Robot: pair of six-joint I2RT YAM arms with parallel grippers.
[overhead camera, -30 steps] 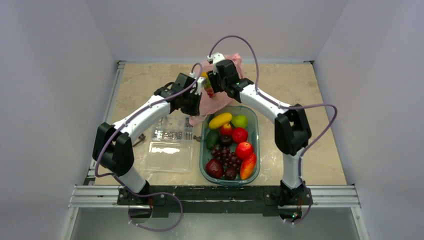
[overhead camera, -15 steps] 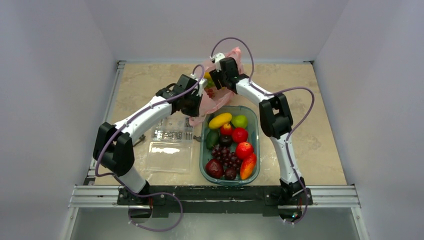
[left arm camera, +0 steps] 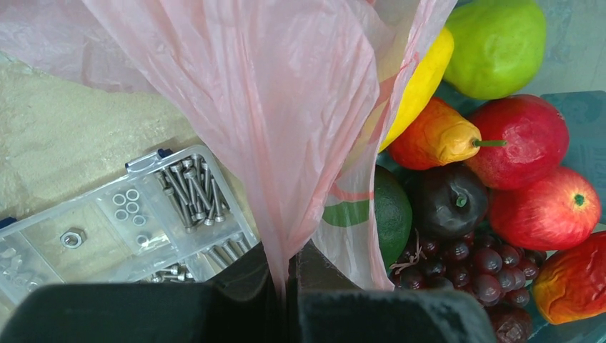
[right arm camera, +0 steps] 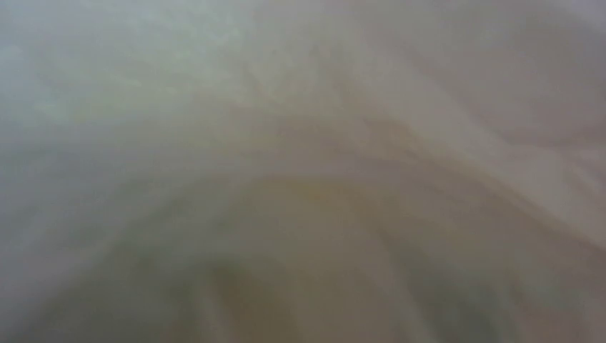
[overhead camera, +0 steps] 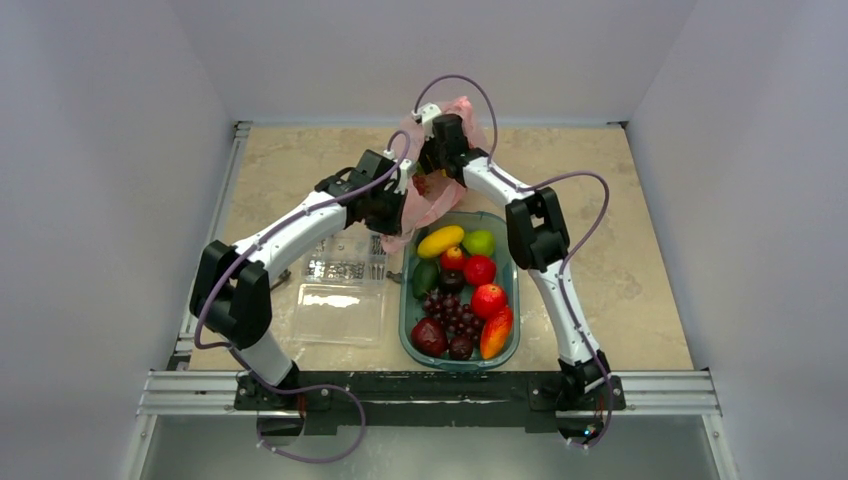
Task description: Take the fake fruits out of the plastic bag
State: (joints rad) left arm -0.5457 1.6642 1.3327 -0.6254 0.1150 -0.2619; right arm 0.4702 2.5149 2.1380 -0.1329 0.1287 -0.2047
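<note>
Black left gripper (left arm camera: pixel 287 287): fingers pressed fully together, pinching a fold of thin pink film. Film belonging to plastic bag (left arm camera: pixel 271 93), translucent and crinkled, rising from the pinch and hanging over far end of tray.

Right gripper (overhead camera: pixel 440 150): reaching down into bag mouth from above, fingertips hidden by film. Wrist view filled with pale blur only, so width of opening and contents cannot be told.

Bag held up at far centre of table (overhead camera: pixel 290 170), between both wrists, lower folds touching tray rim. Reddish lump (overhead camera: pixel 420 184) showing through film, kind unclear.

Green tray (overhead camera: pixel 510 240), just nearer than bag. Fake fruits lying inside:
- red apple (left arm camera: pixel 550 211)
- dark purple plum (left arm camera: pixel 449 200)
- orange-red mango (left arm camera: pixel 575 279)

Beside them in same tray:
- yellow oval fruit (left arm camera: pixel 421 78)
- green apple (left arm camera: pixel 497 43)
- dark grape bunch (left arm camera: pixel 472 264)

Clear compartment box (left arm camera: pixel 164 214) of screws and washers, left of tray, lid open.
</note>
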